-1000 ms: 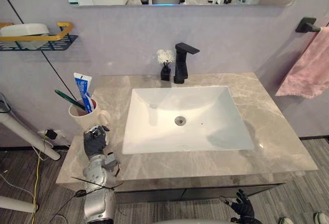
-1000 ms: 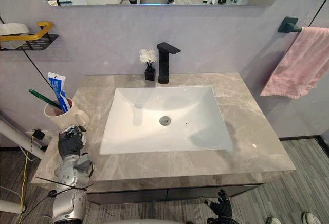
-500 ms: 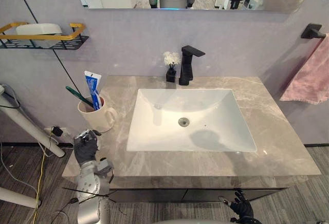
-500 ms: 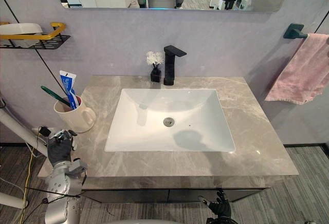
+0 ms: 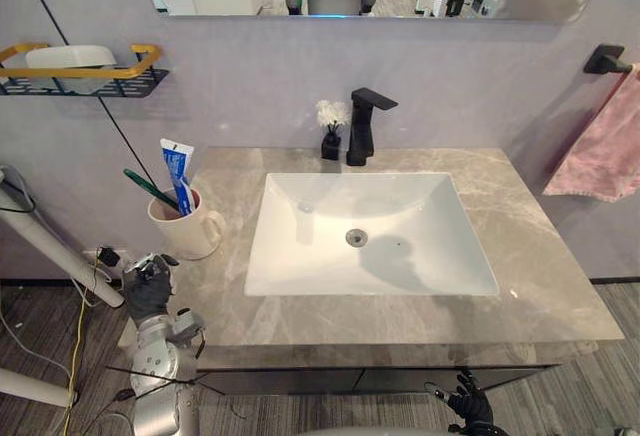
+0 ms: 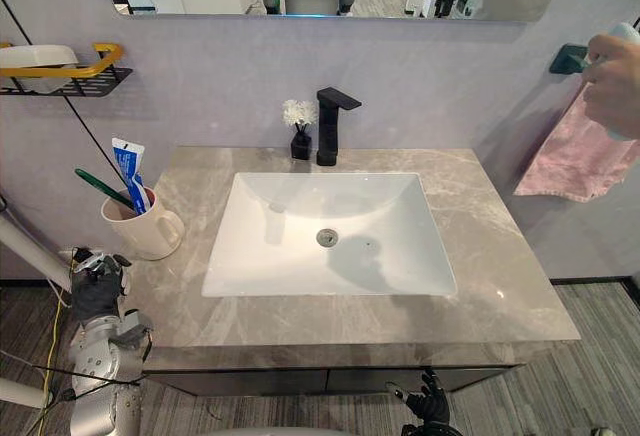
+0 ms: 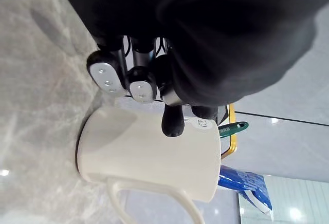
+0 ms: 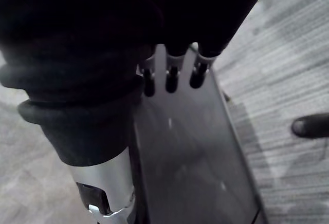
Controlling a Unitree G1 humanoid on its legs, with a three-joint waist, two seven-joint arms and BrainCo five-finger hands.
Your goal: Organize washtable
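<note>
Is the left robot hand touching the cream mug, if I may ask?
No: in the left eye view the left robot hand is in front of the mug, with a gap between them.

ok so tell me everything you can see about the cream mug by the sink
The cream mug looks like plain glazed ceramic, with a loop handle turned toward the sink. It stands upright on the grey marbled counter, at its left end near the wall. A blue-and-white toothpaste tube and a green toothbrush stand in it, leaning out over the rim. The left hand is just in front at the counter's edge, apart from it.
</note>
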